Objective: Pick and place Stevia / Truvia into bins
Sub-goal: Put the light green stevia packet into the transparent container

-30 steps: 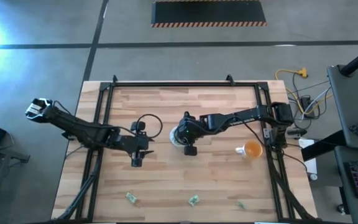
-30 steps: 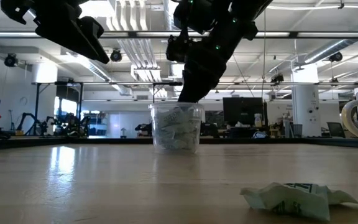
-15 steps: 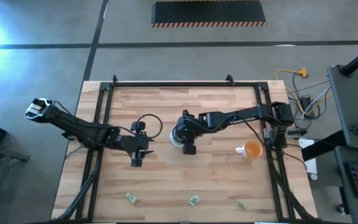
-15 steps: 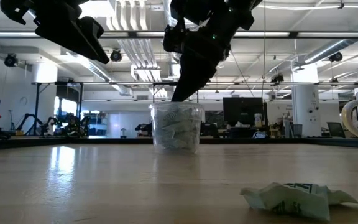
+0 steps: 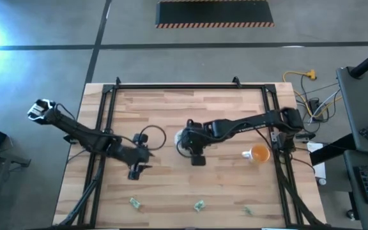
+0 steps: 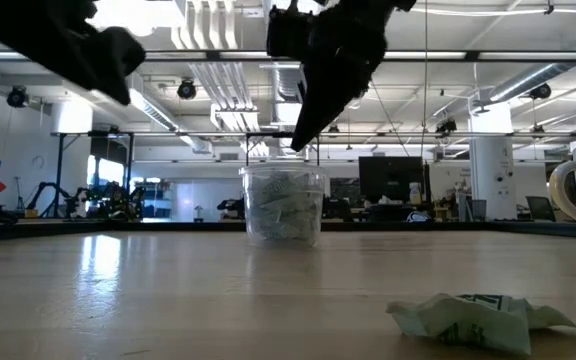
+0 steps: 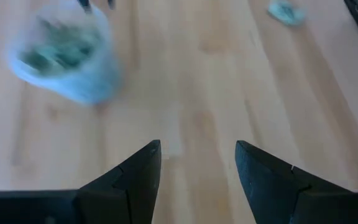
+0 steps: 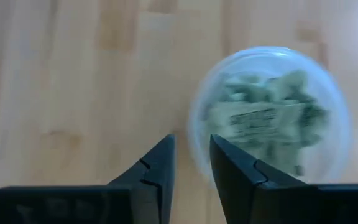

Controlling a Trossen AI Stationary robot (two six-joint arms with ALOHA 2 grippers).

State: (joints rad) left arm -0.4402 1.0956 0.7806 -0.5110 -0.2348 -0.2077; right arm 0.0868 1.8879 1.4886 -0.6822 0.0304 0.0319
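The right claw (image 8: 191,163) hangs above the surface (image 5: 190,121), just beside the cup (image 5: 184,138) and a little higher than its rim. Its two dark fingers (image 8: 151,168) stand slightly apart with nothing between them: open and empty. In the right wrist view the cup (image 8: 269,118) lies just ahead of the fingertips, seen from above, and it is filled with green and white packets (image 8: 263,118). In the low view the right claw (image 6: 303,140) points down at a slant, its tip just over the cup (image 6: 284,203), which stands upright on the surface (image 6: 168,290) with packets (image 6: 283,210) piled inside.

The left claw (image 5: 133,172) hangs over bare wood, well apart from the right claw and on the cup's left. Its fingers (image 7: 138,171) are partly open and hold nothing. In the left wrist view the cup (image 7: 67,56) shows farther off beyond the fingers, blurred, and one loose packet (image 7: 284,11) lies on the wood far from it.

Three packets in all lie loose near the surface's front edge, well apart from both claws: one (image 5: 135,203) nearest the left claw, one (image 5: 199,206) nearly straight in front of the right claw, and one (image 5: 248,209) farther to the right. The low view shows a crumpled packet (image 6: 473,315) close to the camera.

An orange mug (image 5: 259,153) stands on the right claw's far side, away from the cup.
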